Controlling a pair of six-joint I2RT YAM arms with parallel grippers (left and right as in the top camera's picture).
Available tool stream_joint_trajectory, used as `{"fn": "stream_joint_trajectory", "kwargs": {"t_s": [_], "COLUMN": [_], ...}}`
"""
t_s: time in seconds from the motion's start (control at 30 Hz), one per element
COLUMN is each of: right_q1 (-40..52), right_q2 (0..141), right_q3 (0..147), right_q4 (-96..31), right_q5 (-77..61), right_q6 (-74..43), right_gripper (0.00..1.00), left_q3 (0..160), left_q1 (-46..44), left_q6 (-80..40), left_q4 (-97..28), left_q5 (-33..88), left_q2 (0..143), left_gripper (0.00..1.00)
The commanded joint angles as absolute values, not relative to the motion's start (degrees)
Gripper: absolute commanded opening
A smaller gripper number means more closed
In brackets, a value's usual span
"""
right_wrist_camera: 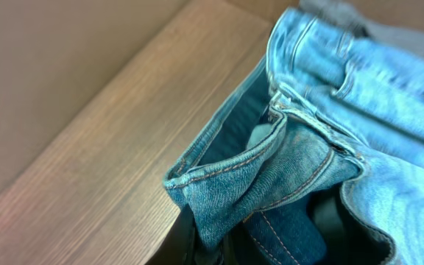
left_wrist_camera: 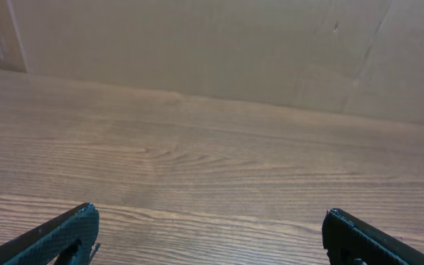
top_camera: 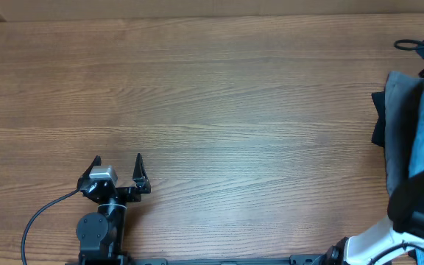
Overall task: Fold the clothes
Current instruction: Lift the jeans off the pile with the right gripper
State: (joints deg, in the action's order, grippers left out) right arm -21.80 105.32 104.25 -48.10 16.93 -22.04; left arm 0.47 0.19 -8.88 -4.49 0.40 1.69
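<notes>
- Right gripper (right_wrist_camera: 260,239) is pinched shut on a waistband fold of the jeans (right_wrist_camera: 330,125), which sit bunched at the right edge of the table (top_camera: 212,88).
- The bite looks thin to us, though denim hides most of the fingers; a hard pull could slip it free.
- The grey cloth (top_camera: 394,103) underneath may drag along.
- Left gripper (top_camera: 118,158) gapes wide and empty at the table's near-left, too far off to catch a slip.
</notes>
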Motion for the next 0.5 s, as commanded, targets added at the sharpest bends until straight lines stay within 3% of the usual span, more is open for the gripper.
{"fn": "stream_joint_trajectory", "kwargs": {"t_s": [0.0,0.2,0.47], "right_q1": [-21.9,-21.9,-21.3], "right_q2": [96.8,89.0,81.8], "right_q3": [106.3,108.5,112.6], "right_q4": [-47.2,-47.4,-48.3], "right_q5": [17.1,16.3,3.0], "right_q6": [-19.7,-19.3,-19.0], "right_gripper": [0.04,0.04,0.04], "left_q3": [0.3,0.3,0.3], "left_q1": [0.0,0.0,0.0], "left_q6": [-9.4,-9.4,-9.4], "left_q4": [-4.5,-4.4,-4.4], "left_q5": [0.9,0.9,0.9], "left_q2": [1.8,1.8,1.8], "left_gripper": [1.00,1.00,1.00]}}
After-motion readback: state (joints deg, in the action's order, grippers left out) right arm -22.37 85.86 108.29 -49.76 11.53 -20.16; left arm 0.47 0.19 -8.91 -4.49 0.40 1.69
